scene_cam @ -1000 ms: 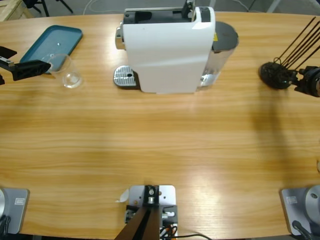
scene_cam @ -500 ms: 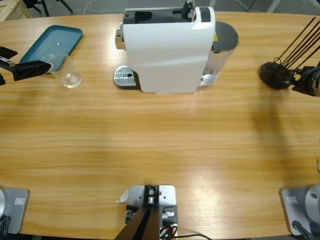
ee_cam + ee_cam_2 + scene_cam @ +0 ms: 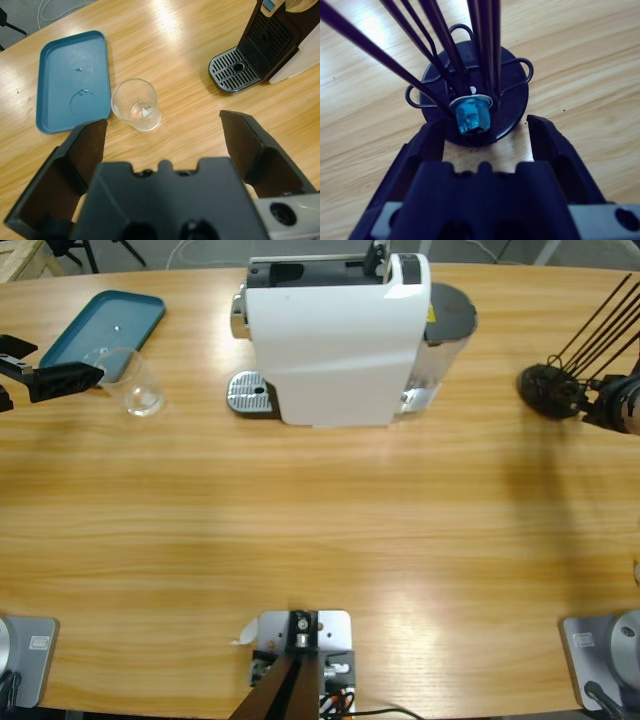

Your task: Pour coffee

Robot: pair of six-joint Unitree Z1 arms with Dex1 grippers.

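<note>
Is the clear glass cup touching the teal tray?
Apart. The left wrist view shows bare wood between the clear glass cup and the teal tray.

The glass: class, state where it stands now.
High view, far left: the glass stands on the table beside the tray, just ahead of the open left claw.

A clear glass cup (image 3: 136, 105) stands beside a matt teal plastic tray (image 3: 72, 80) on the glossy, grained wooden table (image 3: 320, 530).

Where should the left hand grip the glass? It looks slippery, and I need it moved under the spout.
Probably across the wall of the glass, around mid-height, coming from the side: it stands upright beside the tray, with nothing in front of the open left hand, whose gap looks wider than the glass.
</note>
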